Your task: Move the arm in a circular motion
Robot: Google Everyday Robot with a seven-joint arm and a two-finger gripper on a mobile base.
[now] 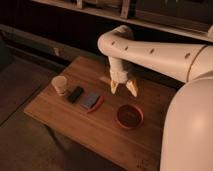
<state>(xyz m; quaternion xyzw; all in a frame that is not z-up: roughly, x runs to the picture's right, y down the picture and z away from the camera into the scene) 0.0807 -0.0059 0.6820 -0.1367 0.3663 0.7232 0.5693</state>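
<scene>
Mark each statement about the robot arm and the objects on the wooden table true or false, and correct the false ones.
1. The gripper hangs above the wooden table, fingers spread and holding nothing. True.
2. The red bowl sits left of the paper cup. False: it is right of the cup.
3. A small black object lies between the cup and the blue object. True.
4. The white arm reaches in from the left edge. False: it comes from the right.
5. The gripper touches the cup. False: it is well clear of it.
</scene>
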